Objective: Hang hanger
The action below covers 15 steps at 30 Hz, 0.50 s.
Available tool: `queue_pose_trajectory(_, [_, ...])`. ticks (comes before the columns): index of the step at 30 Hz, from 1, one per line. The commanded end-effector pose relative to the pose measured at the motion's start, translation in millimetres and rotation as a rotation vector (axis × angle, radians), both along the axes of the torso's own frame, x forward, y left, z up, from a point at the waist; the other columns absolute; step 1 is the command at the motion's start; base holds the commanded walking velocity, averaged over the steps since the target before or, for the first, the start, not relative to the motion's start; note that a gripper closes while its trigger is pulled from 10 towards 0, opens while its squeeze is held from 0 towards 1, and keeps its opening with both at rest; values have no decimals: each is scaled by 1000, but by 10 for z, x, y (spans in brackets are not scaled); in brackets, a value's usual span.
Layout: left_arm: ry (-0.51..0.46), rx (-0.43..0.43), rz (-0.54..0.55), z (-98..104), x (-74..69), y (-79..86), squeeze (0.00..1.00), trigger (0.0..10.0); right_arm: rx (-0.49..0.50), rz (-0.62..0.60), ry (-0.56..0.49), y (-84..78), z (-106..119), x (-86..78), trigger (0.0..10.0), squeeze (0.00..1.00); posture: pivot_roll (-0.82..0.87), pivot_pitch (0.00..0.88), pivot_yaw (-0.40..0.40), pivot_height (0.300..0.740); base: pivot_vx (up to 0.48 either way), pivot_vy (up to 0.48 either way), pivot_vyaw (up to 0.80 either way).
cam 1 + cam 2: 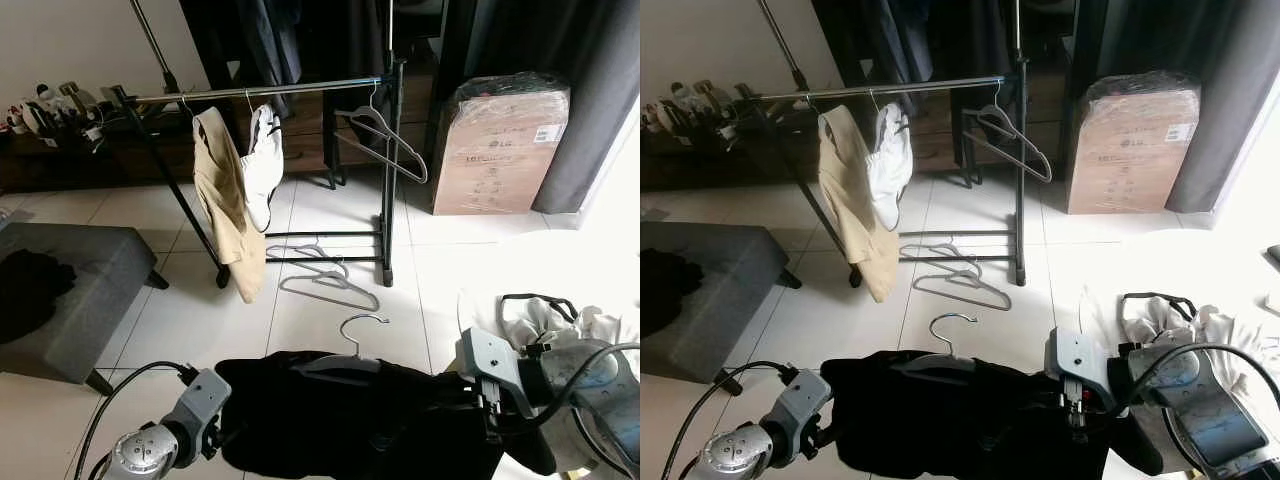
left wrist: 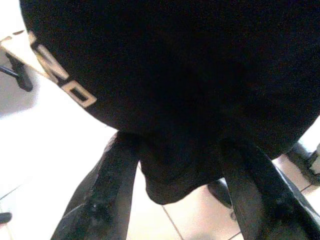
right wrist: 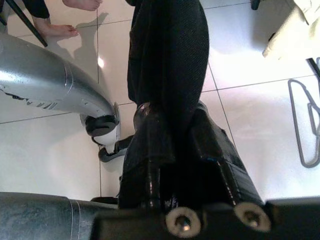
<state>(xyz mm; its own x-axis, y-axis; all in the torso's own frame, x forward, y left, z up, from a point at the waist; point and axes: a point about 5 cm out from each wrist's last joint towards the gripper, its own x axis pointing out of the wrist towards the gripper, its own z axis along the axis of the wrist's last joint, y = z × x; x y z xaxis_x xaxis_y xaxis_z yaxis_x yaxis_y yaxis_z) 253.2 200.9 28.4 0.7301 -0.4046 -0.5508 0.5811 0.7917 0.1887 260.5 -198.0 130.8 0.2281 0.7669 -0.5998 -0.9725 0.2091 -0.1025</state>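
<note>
Left eye view: black garment [image 1: 350,415] on grey hanger [image 1: 352,345] between both arms.

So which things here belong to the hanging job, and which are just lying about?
Job: black garment on its grey hanger, clothes rail, left tool and right tool holding the garment.

Lying about: floor hangers, cardboard box, grey ottoman, hung beige garment.
</note>
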Motion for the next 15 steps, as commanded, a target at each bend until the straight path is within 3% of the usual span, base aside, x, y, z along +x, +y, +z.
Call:
queue_pose_trajectory(1, [23,2,17,-40,-10,35,161,10000,34,38,-33,67,90,-11,0,0,-149,129,106,740,0,0,0])
queue_pose_trajectory(2, [18,4,26,-41,21,26,0,10000,32,39,-32,63,94,-12,0,0,-152,131,105,740,0,0,0])
queue_pose_trajectory(15, [2,45,126,-49,119,161,0,10000,28,36,-28,22,120,-26,0,0,-157,142,100,740,0,0,0])
